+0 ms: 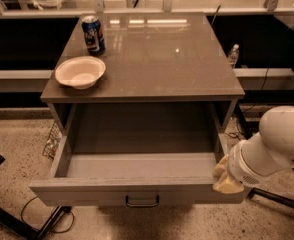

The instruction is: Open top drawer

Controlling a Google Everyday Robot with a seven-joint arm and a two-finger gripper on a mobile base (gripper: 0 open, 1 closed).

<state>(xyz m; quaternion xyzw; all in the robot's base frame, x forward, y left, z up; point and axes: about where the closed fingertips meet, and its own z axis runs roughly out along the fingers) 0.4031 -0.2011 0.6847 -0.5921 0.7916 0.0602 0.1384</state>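
Observation:
The top drawer (pixel 137 165) of the grey cabinet stands pulled far out, its deep plain grey interior bare. Its front panel faces the camera with a small dark loop handle (pixel 142 201) at the bottom middle. My gripper (pixel 226 178) sits at the drawer's front right corner, its pale fingertips touching the top edge of the front panel. The white arm reaches in from the right. The lower drawer is hidden under the open one.
On the cabinet top (pixel 162 54) a white bowl (pixel 80 72) sits at the front left and a blue can (pixel 93 34) stands behind it. A small bottle (pixel 233 55) stands behind the right side. Cables (pixel 42 219) and a dark frame lie on the floor at the left.

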